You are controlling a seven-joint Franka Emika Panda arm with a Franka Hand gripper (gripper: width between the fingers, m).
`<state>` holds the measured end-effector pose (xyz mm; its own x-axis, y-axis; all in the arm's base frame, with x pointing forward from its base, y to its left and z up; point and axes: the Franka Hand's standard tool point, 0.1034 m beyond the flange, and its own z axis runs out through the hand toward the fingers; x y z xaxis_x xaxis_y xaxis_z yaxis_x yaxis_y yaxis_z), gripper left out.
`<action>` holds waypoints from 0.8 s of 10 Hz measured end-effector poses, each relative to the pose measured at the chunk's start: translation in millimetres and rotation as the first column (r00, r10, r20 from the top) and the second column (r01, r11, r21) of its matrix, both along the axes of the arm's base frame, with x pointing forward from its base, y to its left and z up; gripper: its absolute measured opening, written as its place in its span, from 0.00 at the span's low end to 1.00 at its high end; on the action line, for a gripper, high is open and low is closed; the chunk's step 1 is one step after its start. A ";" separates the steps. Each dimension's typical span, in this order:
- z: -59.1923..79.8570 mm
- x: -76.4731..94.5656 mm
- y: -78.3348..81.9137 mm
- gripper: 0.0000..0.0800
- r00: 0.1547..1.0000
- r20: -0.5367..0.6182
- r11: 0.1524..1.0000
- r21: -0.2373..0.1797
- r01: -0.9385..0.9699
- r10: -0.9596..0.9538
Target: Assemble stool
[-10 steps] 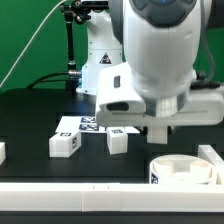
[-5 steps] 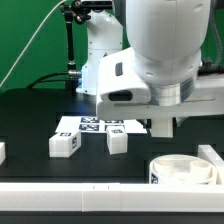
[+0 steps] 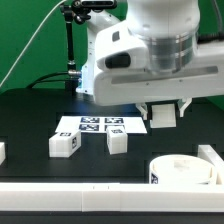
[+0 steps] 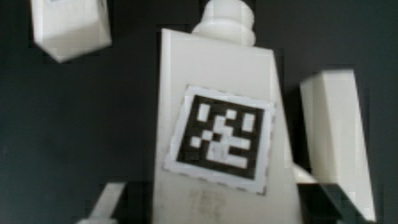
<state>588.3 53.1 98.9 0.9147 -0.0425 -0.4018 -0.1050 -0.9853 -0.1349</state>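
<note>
One leg [image 4: 217, 110] hangs clamped in our claw [image 3: 164, 117] above the table [image 3: 30, 118] toward its far edge, so we should carry it steadily to the seat [image 3: 186, 168] at the near corner on the exterior view's right, lowering only once squarely aligned.

The black table [image 3: 30, 115] is carrying several white pieces. The marker board [image 3: 100, 125] is lying flat near its middle. A leg [image 3: 64, 144] is sitting just in front of the board toward the exterior view's left, and a second leg [image 3: 117, 142] is sitting beside it, apart. The seat [image 3: 185, 170] is resting at the exterior view's right (a tag showing on its wall), close to a long rail [image 3: 70, 190] running along the near edge.
</note>
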 end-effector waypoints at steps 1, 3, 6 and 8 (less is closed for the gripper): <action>7.0 7.9 -2.1 0.41 0.997 0.071 1.000 -0.003 0.003 -0.003; 3.2 12.9 -2.6 0.41 0.973 0.230 0.999 -0.025 0.025 -0.019; 8.6 24.5 -5.2 0.41 0.892 0.452 0.998 -0.052 0.030 -0.003; 17.4 41.7 -4.8 0.41 0.825 0.565 0.997 -0.060 0.044 -0.002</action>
